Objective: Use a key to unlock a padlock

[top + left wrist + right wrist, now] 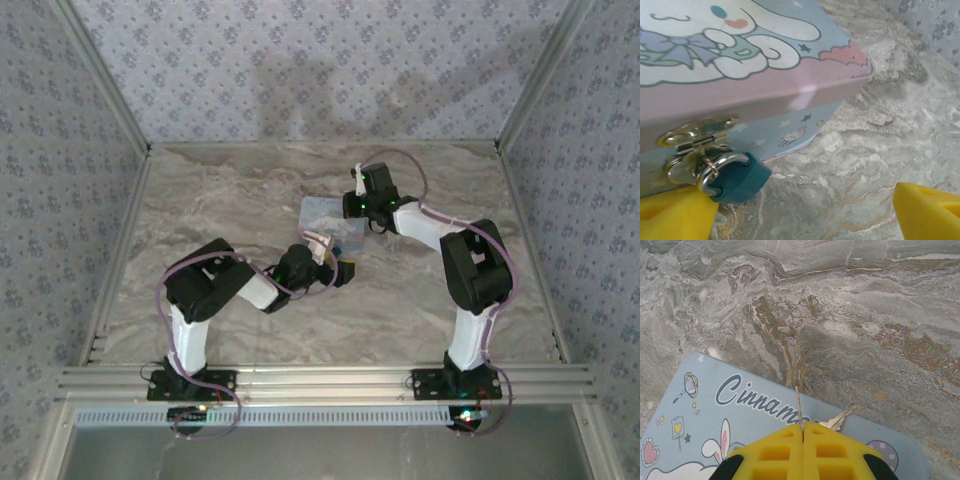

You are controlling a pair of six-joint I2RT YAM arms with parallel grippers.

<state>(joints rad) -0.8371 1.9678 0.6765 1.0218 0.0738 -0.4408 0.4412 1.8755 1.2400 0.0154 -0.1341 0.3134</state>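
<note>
A small teal padlock (738,180) hangs by its silver shackle from the gold hasp (696,145) on the front of a light-blue cartoon tin (755,55). My left gripper (800,220) is open just in front of the tin, and its left yellow finger (670,217) lies against the padlock's body. The other finger (930,210) stands far to the right. From above, the left gripper (338,264) is at the tin's (325,212) near edge. My right gripper (803,426) hovers over the tin's lid (740,405), shut on a silver key (841,418) whose blade pokes out to the right.
A thin metal edge (798,402) sticks straight out from between the right pads. The marble table (250,190) is walled with patterned fabric on three sides. The right arm (470,260) reaches in from the right and the left arm (215,285) from the left.
</note>
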